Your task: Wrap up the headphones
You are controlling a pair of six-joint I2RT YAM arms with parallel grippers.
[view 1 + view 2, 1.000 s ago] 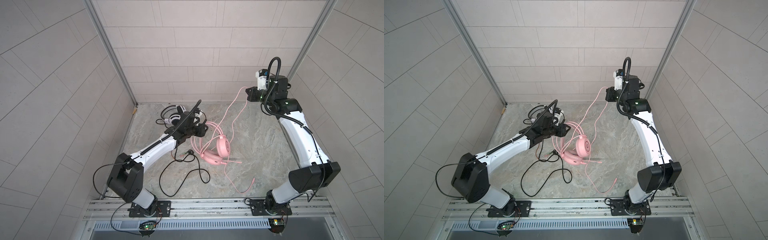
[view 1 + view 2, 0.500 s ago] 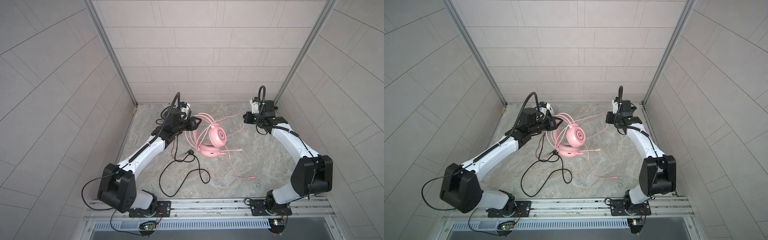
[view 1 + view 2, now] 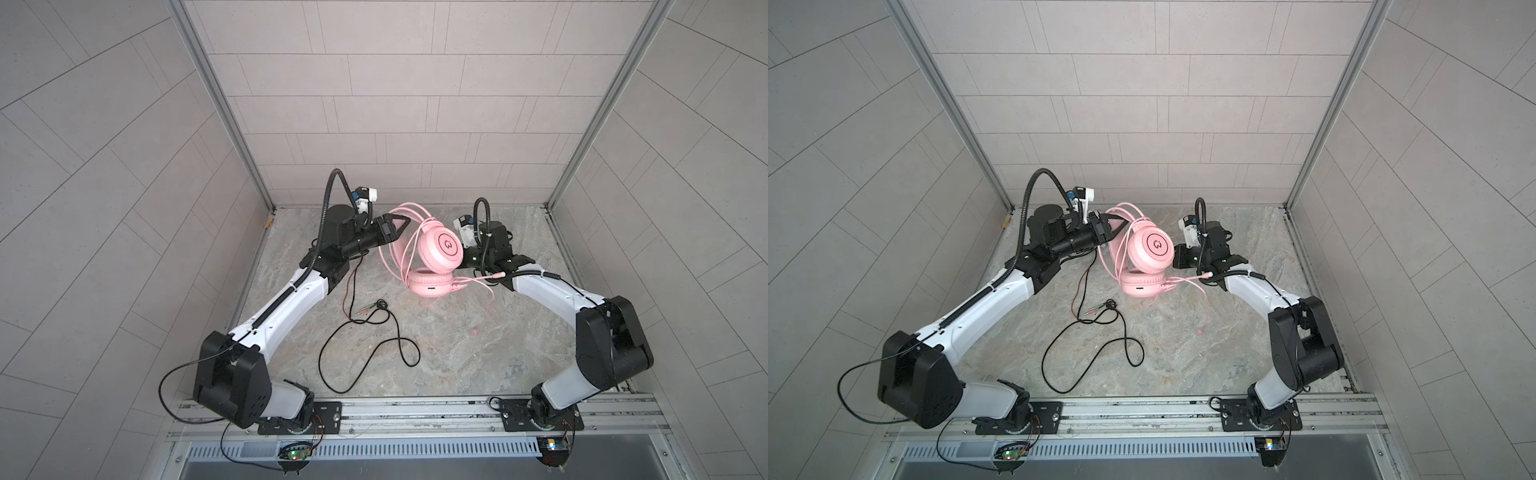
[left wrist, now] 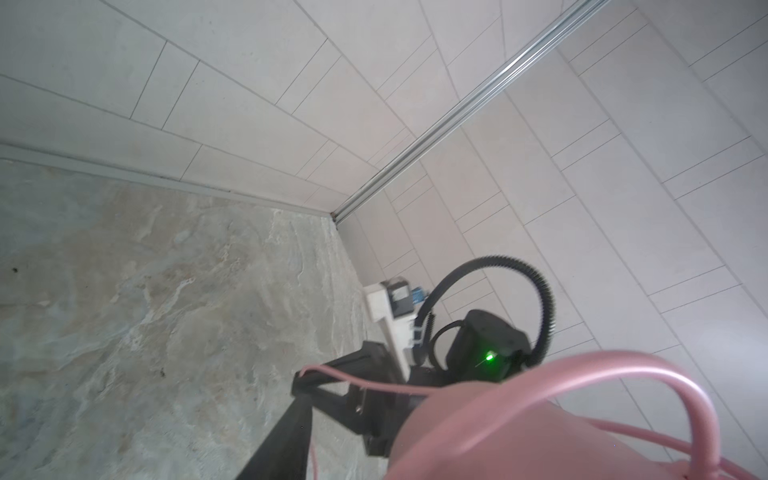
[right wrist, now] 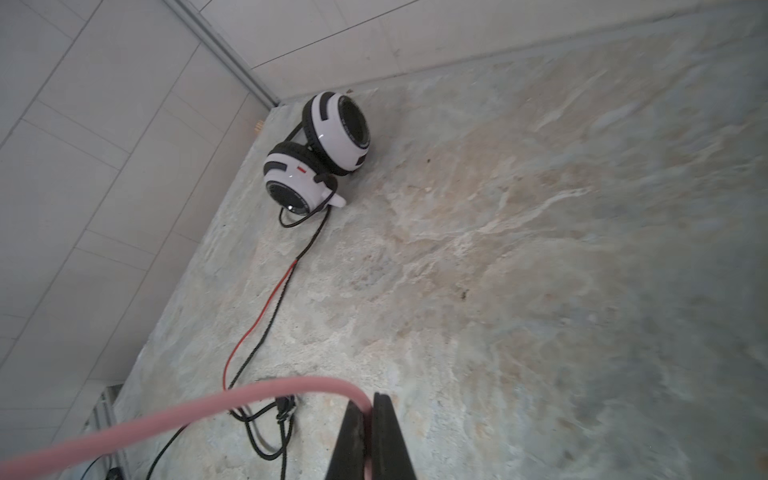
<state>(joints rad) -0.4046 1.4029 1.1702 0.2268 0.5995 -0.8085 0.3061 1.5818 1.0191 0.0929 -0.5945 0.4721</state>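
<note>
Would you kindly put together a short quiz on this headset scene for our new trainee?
1. True or false: the right gripper is shut on the pink cable.
2. What grips the pink headset? A) left gripper B) right gripper C) nothing
3. Which headset lies untouched in a corner of the table?
Key: 1 true; 2 A; 3 the white-and-black headset.

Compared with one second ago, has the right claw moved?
Yes. The right claw, shut on the pink cable, has come down: earlier it showed against the back wall, now low beside the pink headset.
</note>
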